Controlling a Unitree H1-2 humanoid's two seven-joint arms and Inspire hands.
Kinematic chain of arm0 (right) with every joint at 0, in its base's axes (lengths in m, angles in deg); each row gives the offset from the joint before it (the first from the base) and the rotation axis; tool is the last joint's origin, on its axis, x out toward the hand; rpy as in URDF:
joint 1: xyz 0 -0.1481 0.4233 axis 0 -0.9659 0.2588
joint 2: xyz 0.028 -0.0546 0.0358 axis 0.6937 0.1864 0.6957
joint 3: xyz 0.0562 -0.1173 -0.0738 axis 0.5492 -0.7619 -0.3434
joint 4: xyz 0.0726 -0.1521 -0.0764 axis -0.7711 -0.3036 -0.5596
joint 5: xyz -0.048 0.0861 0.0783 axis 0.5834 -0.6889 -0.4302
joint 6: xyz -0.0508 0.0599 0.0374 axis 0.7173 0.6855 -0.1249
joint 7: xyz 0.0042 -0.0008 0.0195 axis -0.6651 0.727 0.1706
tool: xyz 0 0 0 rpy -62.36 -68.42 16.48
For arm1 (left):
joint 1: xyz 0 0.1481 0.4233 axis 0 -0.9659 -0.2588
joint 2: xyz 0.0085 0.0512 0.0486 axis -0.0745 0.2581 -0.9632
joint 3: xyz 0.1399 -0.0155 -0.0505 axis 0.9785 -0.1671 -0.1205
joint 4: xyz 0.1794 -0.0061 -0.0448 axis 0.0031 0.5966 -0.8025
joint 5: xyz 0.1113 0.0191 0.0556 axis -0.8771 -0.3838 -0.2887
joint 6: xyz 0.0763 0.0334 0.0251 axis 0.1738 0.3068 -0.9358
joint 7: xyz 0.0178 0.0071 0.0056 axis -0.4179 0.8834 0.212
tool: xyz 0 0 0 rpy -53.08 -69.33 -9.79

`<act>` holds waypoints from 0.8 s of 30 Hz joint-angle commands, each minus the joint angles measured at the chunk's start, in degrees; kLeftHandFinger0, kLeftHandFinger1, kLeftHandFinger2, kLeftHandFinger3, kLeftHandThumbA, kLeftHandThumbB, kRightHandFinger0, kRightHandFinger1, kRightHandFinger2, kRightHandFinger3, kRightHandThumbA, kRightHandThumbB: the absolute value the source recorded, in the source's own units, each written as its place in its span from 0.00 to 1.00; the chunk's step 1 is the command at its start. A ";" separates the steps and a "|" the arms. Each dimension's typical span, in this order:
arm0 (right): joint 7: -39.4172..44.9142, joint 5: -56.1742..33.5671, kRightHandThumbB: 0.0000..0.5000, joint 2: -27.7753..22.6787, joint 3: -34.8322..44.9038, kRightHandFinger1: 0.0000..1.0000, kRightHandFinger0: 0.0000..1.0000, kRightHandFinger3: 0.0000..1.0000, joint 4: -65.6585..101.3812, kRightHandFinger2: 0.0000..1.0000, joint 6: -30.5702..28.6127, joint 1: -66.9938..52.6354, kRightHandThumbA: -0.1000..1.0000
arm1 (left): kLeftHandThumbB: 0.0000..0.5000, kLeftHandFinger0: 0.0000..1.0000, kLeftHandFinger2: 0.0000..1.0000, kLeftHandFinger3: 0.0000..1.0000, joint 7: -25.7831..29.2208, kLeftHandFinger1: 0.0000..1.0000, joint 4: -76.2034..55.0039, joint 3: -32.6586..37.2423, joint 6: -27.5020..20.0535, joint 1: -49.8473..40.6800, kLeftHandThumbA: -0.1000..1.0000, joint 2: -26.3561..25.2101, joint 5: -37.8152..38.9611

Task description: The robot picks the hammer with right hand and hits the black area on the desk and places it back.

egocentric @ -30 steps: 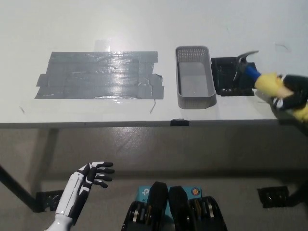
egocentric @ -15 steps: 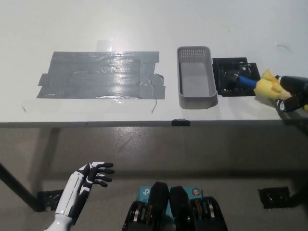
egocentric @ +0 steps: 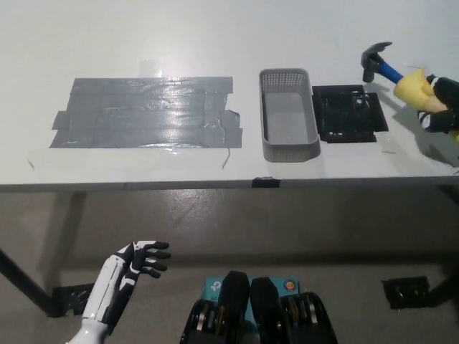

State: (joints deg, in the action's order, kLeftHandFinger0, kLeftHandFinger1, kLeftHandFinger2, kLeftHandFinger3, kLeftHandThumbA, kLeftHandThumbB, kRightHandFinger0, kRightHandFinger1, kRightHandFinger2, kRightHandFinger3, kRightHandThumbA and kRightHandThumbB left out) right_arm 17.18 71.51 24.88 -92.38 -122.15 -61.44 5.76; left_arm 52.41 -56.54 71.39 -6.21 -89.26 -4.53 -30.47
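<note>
Head view, looking steeply down at the white counter (egocentric: 215, 29). The hammer with the dark metal head, blue neck and yellow grip (egocentric: 391, 70) is gripped at its yellow end by the black right robot hand (egocentric: 439, 107), right at the picture's edge, so the fingers are clenched around the grip. The head is held up and just beyond the far-right corner of the small black square pad (egocentric: 350, 113), clear of it and not touching. Probably that's a raised position for a strike on the pad, since the head is angled back toward it, though it could just as well be the lift after one.

Just left of the pad sits a grey perforated plastic basket (egocentric: 288, 149), nothing visible inside. Further left, a big patch of shiny grey tape strips (egocentric: 147, 112) is stuck flat on the counter.

The white left robot hand (egocentric: 140, 261) is parked low at the lower left, below the counter edge, fingers spread, nothing held, kept out of the way.
</note>
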 commanded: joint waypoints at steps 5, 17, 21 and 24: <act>-9.07 -0.47 0.33 3.16 1.45 0.67 0.17 0.98 -8.75 0.97 -4.30 4.42 0.00 | 0.17 0.52 0.57 0.62 -0.26 0.53 -1.54 -0.15 -1.75 -0.16 0.98 -0.59 0.61; -19.83 -4.02 0.40 8.09 4.85 1.00 1.00 1.00 -28.20 1.00 -8.73 7.11 0.45 | 0.16 0.48 0.52 0.63 -0.24 0.50 -1.90 -0.22 -2.70 -0.21 0.98 -0.98 0.47; -21.42 -5.28 0.51 7.51 6.53 1.00 1.00 1.00 -28.01 1.00 -10.51 6.89 0.71 | 0.14 0.47 0.51 0.62 -0.23 0.48 -1.67 -0.19 -3.39 -0.10 0.98 -0.98 0.54; -25.76 -4.18 0.52 7.23 6.45 1.00 1.00 1.00 -26.13 1.00 -11.22 6.50 0.79 | 0.16 0.47 0.51 0.62 -0.39 0.48 -1.54 -0.18 -3.29 -0.18 0.99 -0.98 0.80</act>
State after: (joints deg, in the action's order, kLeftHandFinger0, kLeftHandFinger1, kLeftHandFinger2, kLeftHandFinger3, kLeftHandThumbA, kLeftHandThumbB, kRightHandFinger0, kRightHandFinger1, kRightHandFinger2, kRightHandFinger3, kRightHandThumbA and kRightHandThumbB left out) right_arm -3.11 68.34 32.71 -86.35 -149.20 -70.19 11.60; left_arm 52.40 -56.78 71.30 -7.18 -89.44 -4.64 -30.21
